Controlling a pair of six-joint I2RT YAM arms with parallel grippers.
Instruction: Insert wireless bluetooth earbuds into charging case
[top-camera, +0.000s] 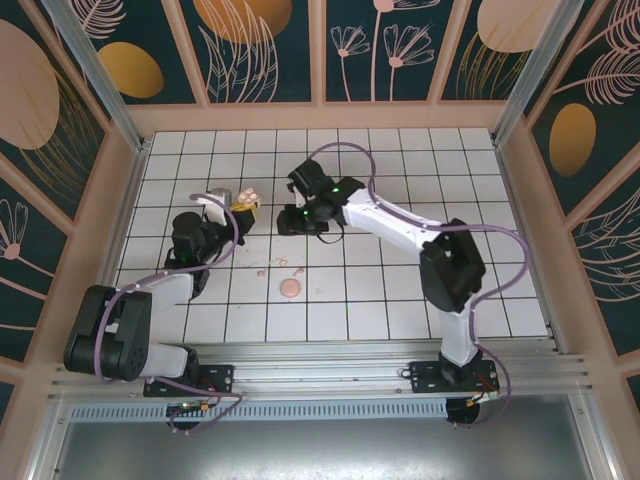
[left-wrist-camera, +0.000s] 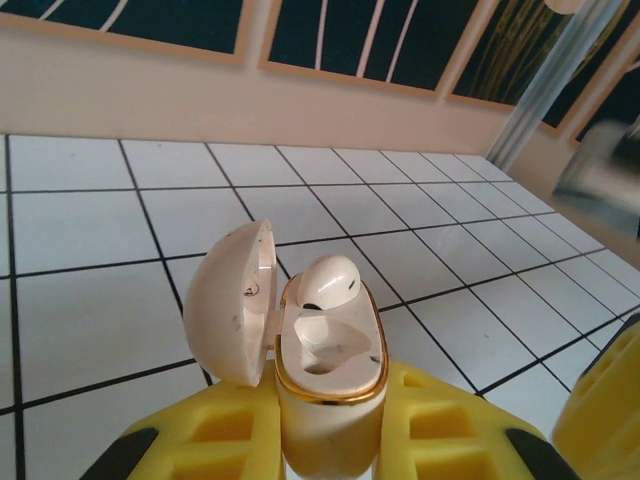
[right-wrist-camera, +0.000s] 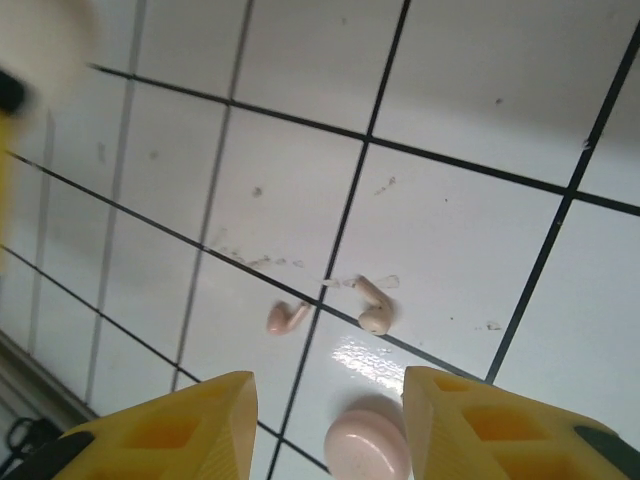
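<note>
Two loose pieces on the surface (top-camera: 380, 310), both just ahead of the right tool (right-wrist-camera: 325, 400) and roughly in line with its gap: first earbud (right-wrist-camera: 288, 318) and second earbud (right-wrist-camera: 373, 312), near each other, not touching. Round pink disc (right-wrist-camera: 368, 445) closer in, under the gap toward one finger; not an earbud.

Right tool: jaws apart, nothing between them. Held off the surface, aimed down at the pair; judged to be lining up a pick, hence the gap centred over them.

Left tool (left-wrist-camera: 330, 440): clamped on the charging case (left-wrist-camera: 325, 350), a yellow finger on either flank. Lid (left-wrist-camera: 228, 300) swung aside on its hinge, mouth turned up clear of the fingers; judged held so to present the open wells to the other arm. Pale rounded shape at the far end of the well; cannot tell whether moulding or a seated piece. Case near the right tool, off to one side.

First earbud: flat on its side, long axis across the right tool's gap, slightly skewed, bulb toward one finger, stem toward the other. Second earbud: long axis along the tool's reach, bulb nearer the fingertips, stem pointing away. Case mouth: oval, long axis running away from the left tool.

Judgement: a turn probably needed before seating.
</note>
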